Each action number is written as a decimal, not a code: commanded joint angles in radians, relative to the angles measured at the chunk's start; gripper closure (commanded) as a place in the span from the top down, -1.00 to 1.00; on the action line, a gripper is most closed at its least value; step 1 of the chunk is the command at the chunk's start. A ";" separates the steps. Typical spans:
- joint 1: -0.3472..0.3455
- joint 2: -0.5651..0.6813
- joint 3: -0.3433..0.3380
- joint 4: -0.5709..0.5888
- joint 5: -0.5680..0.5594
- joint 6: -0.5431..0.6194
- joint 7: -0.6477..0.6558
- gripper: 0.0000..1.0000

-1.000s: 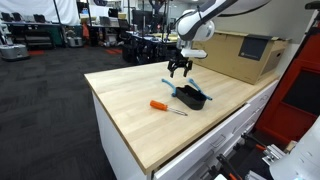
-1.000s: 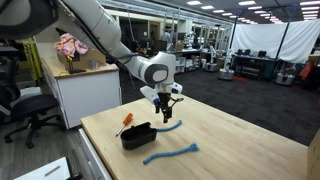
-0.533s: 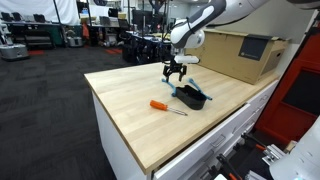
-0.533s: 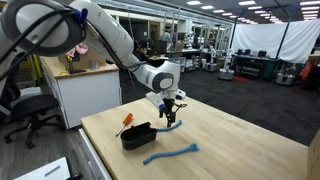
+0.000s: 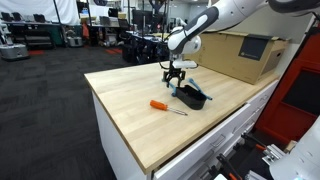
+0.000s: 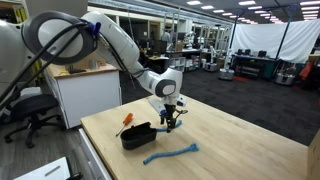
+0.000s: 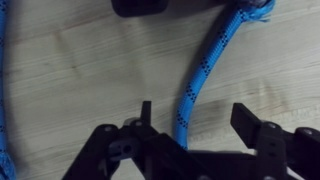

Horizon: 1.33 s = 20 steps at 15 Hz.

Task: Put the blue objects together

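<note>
The blue objects (image 6: 185,150) are not together yet on the wooden desk (image 5: 120,90). The arm has dropped over the last second. The gripper (image 7: 193,112) now sits low beside the black tray (image 6: 136,135), toward the middle of the desk. Its jaws are wide and astride the blue piece by the tray (image 7: 205,65). I judge I am lined up to close on it. The other blue piece (image 6: 160,157) lies nearer the desk edge closest to that exterior camera, so carrying across comes next. The orange-handled screwdriver (image 5: 165,106) plays no part.
</note>
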 commanded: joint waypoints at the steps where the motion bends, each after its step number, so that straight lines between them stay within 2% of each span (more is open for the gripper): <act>1: -0.002 0.031 -0.007 0.042 0.001 -0.033 0.015 0.06; 8: -0.001 0.044 -0.016 0.055 -0.001 -0.052 0.029 -0.93; 10: -0.002 0.044 -0.018 0.058 0.000 -0.059 0.031 -1.00; 13: -0.005 0.037 -0.015 0.052 0.005 -0.063 0.027 -0.95; 20: -0.027 -0.078 -0.010 0.016 0.077 -0.014 0.036 -0.95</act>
